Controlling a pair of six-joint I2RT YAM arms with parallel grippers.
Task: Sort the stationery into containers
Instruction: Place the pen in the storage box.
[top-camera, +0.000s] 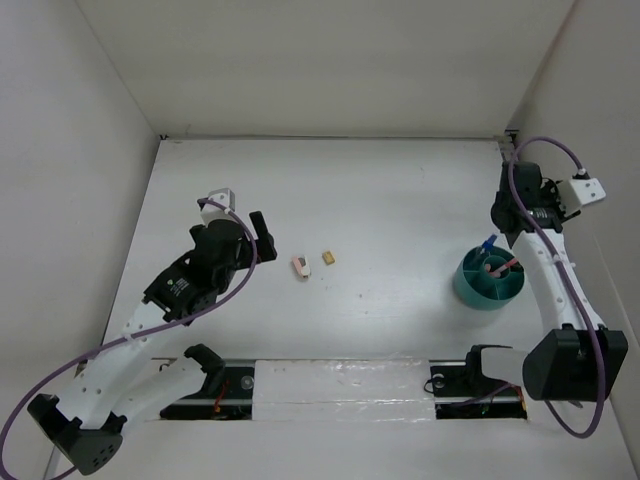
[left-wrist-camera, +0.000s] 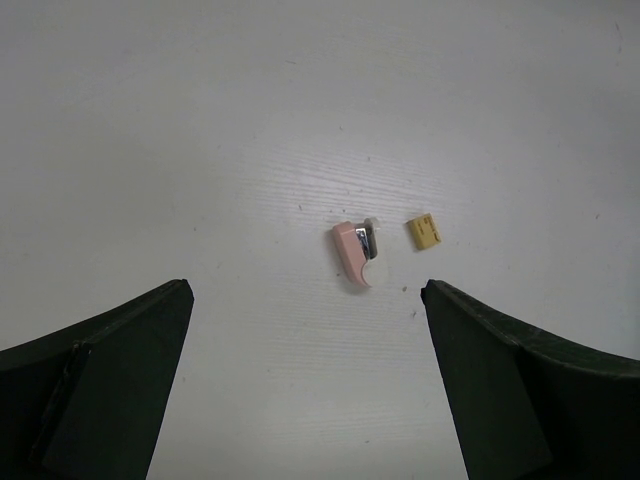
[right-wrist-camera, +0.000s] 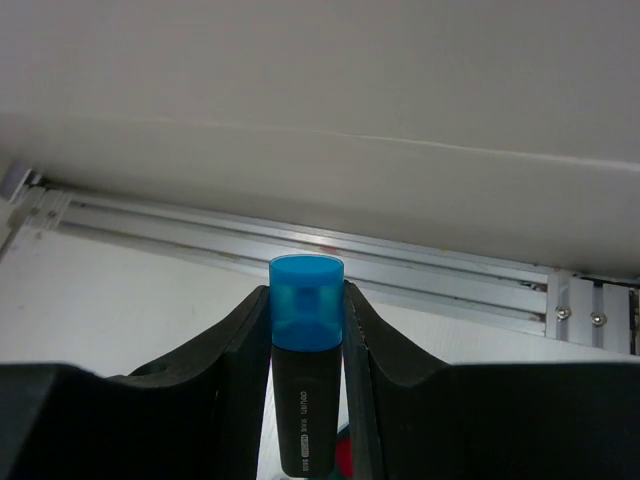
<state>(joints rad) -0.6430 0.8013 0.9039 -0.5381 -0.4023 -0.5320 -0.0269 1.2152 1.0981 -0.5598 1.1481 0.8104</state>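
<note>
A pinkish gadget with a metal part and a small tan eraser block lie side by side on the white table, also in the top view as the pink one and the tan one. My left gripper hovers just short of them, open, with nothing between its fingers; from above it sits left of the pink gadget. My right gripper is shut on a blue-black highlighter, blue cap up. It holds the highlighter near the round teal cup, which has a pink-red item inside.
White walls close in the table on the left, back and right. An aluminium rail runs along the foot of the wall behind the right gripper. Both arm bases and a taped strip line the near edge.
</note>
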